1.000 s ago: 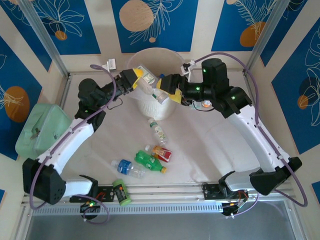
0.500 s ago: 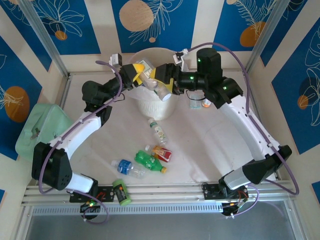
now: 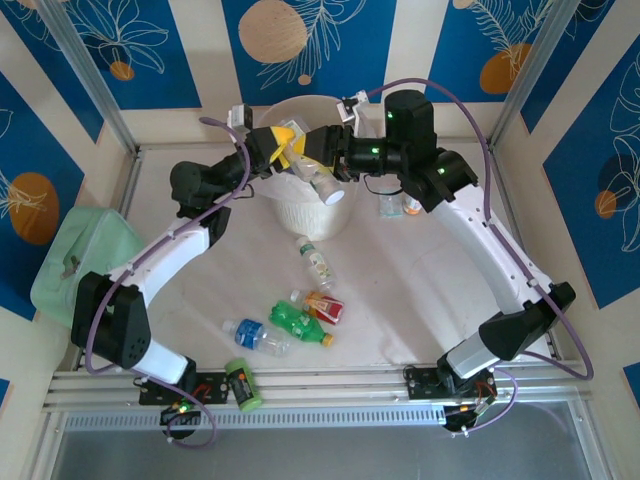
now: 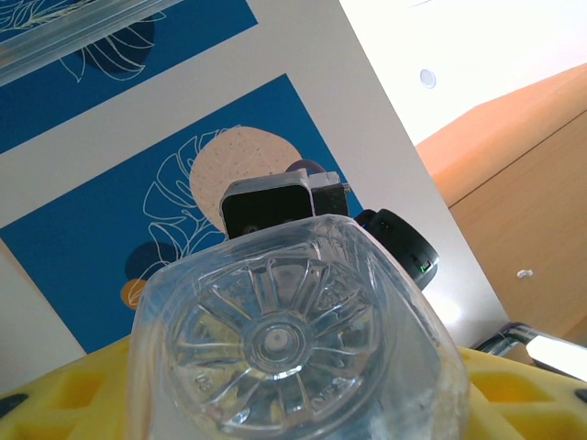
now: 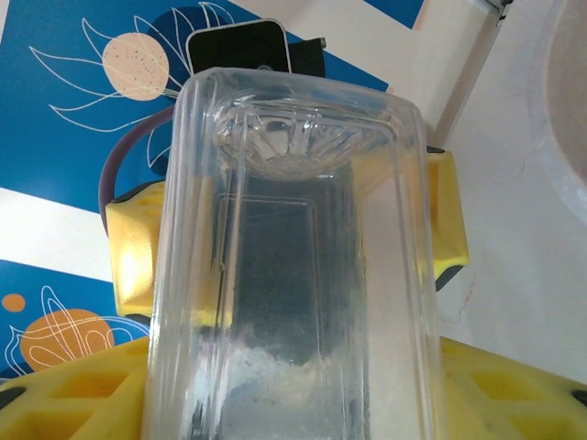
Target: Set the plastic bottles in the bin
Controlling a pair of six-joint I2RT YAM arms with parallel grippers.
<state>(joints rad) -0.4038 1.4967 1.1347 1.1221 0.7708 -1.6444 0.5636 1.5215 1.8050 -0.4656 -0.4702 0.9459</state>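
Note:
Over the white ribbed bin (image 3: pixel 300 215), one clear plastic bottle (image 3: pixel 298 150) hangs between both grippers. My left gripper (image 3: pixel 283 148) is shut on its base end (image 4: pixel 275 339). From the other side, my right gripper (image 3: pixel 313 152) is shut on the same bottle (image 5: pixel 293 275), and the left gripper's yellow fingers (image 5: pixel 133 266) show behind it. On the table in front are a clear green-labelled bottle (image 3: pixel 316 263), a red one (image 3: pixel 326 307), a green one (image 3: pixel 298 322) and a blue-labelled one (image 3: pixel 255 336).
A pale green boxy container (image 3: pixel 80 255) sits at the left edge. A short green-and-black cylinder (image 3: pixel 242 385) lies by the left arm's base. A small orange-capped bottle (image 3: pixel 410 207) stands right of the bin, under the right arm.
Both arms swung in and up over the bin. The right gripper closed on the bottle held by the left gripper.

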